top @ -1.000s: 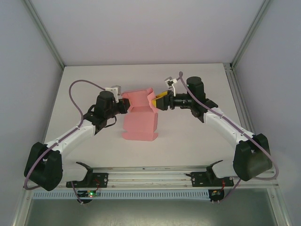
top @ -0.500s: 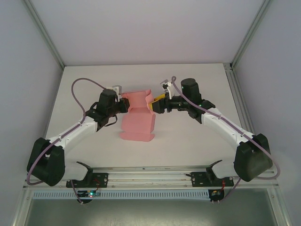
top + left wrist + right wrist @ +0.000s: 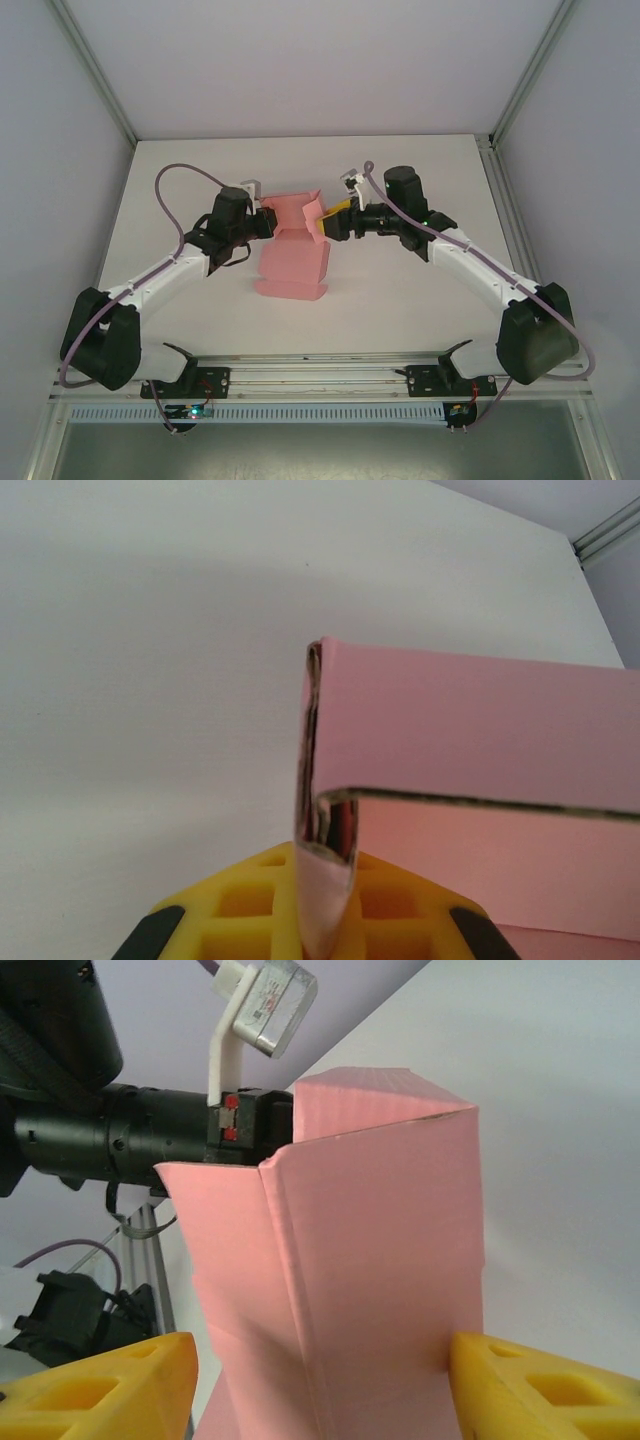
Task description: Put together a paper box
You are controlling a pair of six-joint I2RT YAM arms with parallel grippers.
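The pink paper box (image 3: 293, 266) lies mid-table, its near panel flat and its far part folded up into walls. My left gripper (image 3: 266, 222) is shut on the left wall. In the left wrist view its yellow fingers (image 3: 250, 915) pinch the thin card edge of the paper box (image 3: 480, 750). My right gripper (image 3: 327, 222) stands open at the right wall. In the right wrist view the upright folded paper box (image 3: 370, 1260) rises between the wide-apart yellow fingers (image 3: 545, 1390); the right one touches the card edge, the left one stands apart from it.
The white table (image 3: 410, 290) has free room to the right, the left and behind the box. A metal rail (image 3: 320, 378) runs along the near edge. Enclosure walls and corner posts (image 3: 100, 80) bound the sides. The left arm's wrist (image 3: 130, 1135) sits just left of the box.
The right gripper has moved slightly left at the box's right wall. The box has shifted slightly left.
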